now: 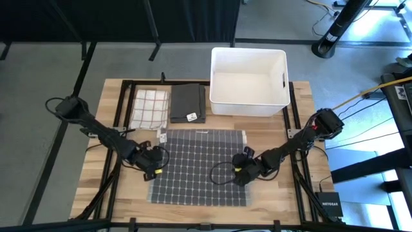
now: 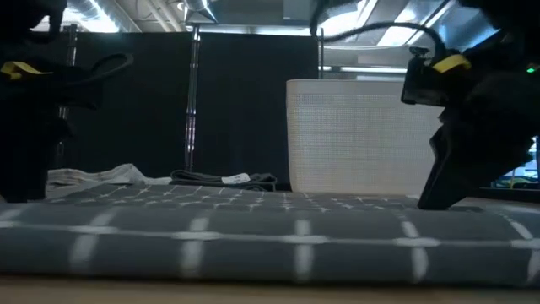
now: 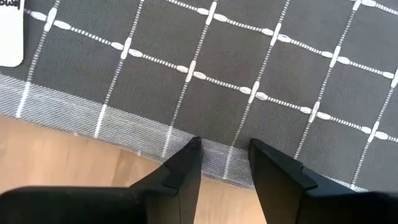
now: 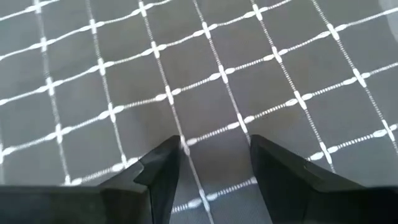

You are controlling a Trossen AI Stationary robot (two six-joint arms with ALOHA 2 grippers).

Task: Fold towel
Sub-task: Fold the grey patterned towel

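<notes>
A gray towel (image 1: 199,166) with a grid of thin white lines lies spread flat on the wooden table (image 1: 96,187), in the middle of the near half. It is unfolded, with its edges roughly square to the table.

The left gripper (image 1: 152,169) sits low at the towel's left edge. In the left wrist view its two dark fingers (image 3: 183,171) are spread apart, with their tips over the pale woven border of the towel where cloth meets bare wood. No cloth is pinched between them.

The right gripper (image 1: 241,173) is over the right part of the towel, a little in from its right edge. In the right wrist view its fingers (image 4: 161,168) stand wide apart above the gridded cloth, and nothing is caught between them; whether the tips touch the fabric I cannot tell.

At the far side of the table stands an empty white bin (image 1: 249,82). To its left lies a folded dark cloth (image 1: 187,103) with a small white tag, and just beside that a folded white cloth with red checks (image 1: 149,108). Both lie apart from the gray towel's far edge.

In the low view the towel (image 2: 253,232) fills the foreground as a flat gray band, with the white bin (image 2: 363,143) behind it and the two folded cloths lying low to the left
</notes>
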